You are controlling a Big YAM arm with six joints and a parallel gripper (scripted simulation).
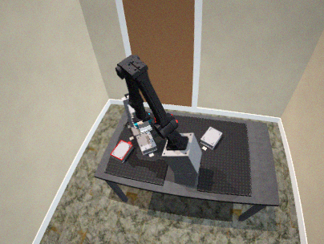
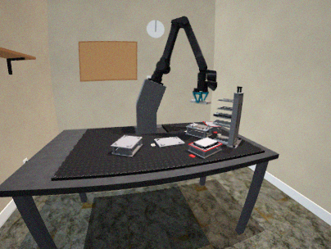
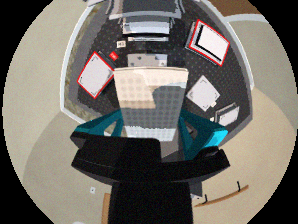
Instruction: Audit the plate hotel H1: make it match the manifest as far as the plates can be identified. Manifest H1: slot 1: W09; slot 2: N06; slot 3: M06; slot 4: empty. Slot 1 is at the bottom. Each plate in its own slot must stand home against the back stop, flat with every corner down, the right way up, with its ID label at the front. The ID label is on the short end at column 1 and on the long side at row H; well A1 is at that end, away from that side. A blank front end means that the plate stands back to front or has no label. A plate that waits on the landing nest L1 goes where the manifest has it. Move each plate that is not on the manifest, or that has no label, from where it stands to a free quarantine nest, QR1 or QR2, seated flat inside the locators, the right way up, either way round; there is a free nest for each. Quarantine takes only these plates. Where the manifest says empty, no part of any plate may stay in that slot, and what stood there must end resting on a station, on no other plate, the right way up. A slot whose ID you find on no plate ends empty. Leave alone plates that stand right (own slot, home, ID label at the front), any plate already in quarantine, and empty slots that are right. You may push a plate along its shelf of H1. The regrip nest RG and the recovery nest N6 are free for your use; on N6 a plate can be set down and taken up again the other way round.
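Wrist view: the gripper [image 3: 148,137] clasps a pale plate [image 3: 148,99] between wide teal fingers; no label text is legible. Hotel [image 2: 237,119] shelves look too small to read.

One arm [image 2: 192,37] with one gripper [image 2: 200,98], which carries one plate [image 3: 148,99]. One table [image 2: 37,172] bears one mat [image 2: 94,164] and one hotel [image 2: 237,119]. Two red-edged nests [image 3: 96,74] show in the wrist view. One clock [image 2: 156,29], one corkboard [image 2: 107,61] and one shelf [image 2: 14,54] hang on the wall.
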